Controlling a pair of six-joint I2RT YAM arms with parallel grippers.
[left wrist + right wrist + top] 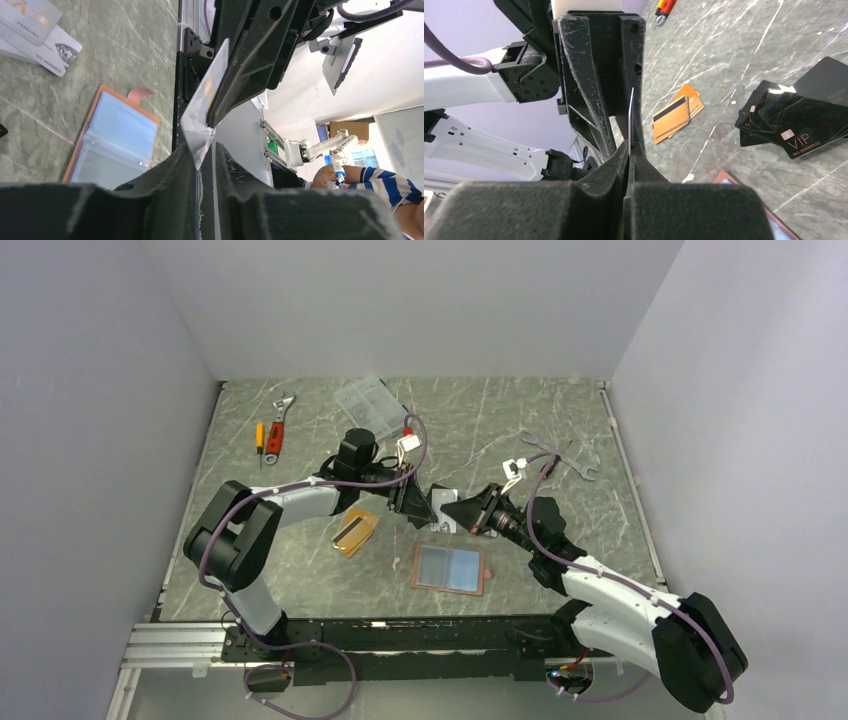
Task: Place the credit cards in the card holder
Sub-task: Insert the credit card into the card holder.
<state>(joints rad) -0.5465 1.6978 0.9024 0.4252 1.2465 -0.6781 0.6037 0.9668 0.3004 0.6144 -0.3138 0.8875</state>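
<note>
Credit cards lie about: 2 orange-gold cards [355, 532], 1 dark-striped, sit left of the card holder [450, 568]. It is spread open on the table [560, 430], pale-blue pockets up; what they hold I cannot tell. A silver-grey card [205, 100] hangs between both arms. The right gripper [628, 152] is clamped on its edge. The left gripper [202, 149] brackets a corner, grip unclear. Right wrist view shows black VIP cards [794, 122], left wrist silver cards [35, 30]; overhead shows neither clearly.

Right gripper [629, 150] pinches a thin card [630, 117] edge-on, orange cards [676, 114] beyond.
</note>
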